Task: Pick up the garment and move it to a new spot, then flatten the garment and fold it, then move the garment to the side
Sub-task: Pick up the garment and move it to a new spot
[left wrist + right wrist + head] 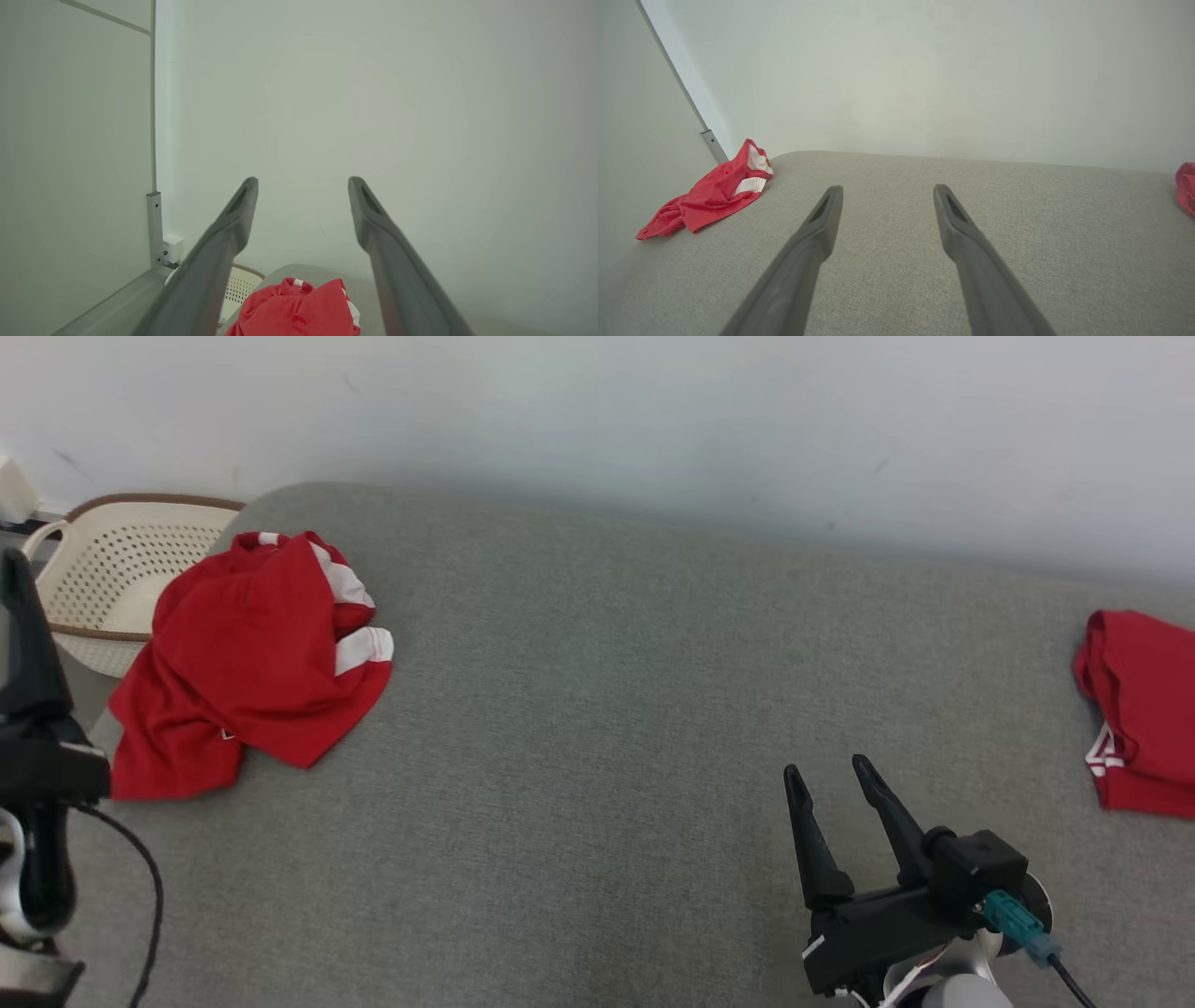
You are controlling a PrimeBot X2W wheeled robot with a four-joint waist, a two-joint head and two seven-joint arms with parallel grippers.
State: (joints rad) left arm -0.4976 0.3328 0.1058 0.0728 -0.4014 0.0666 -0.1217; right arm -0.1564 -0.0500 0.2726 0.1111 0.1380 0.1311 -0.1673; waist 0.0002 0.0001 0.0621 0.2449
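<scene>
A crumpled red garment (252, 663) with white stripes lies at the far left of the grey padded surface (597, 728). My left gripper (17, 579) hangs at the left edge of the head view, just left of the garment, raised and apart from it. In the left wrist view its jaws (303, 184) stand open and empty, with the garment (299, 310) low between them. Over the bare surface at the lower right, my right gripper (826, 770) is open and holds nothing. From the right wrist view (887, 190) the garment (714, 196) lies far off to the left.
A cream perforated basket (112, 569) with a brown rim stands behind the garment, off the surface's left end. A second red garment (1139, 709), folded, lies at the right edge. A pale wall runs along the back. A black cable hangs below my left gripper.
</scene>
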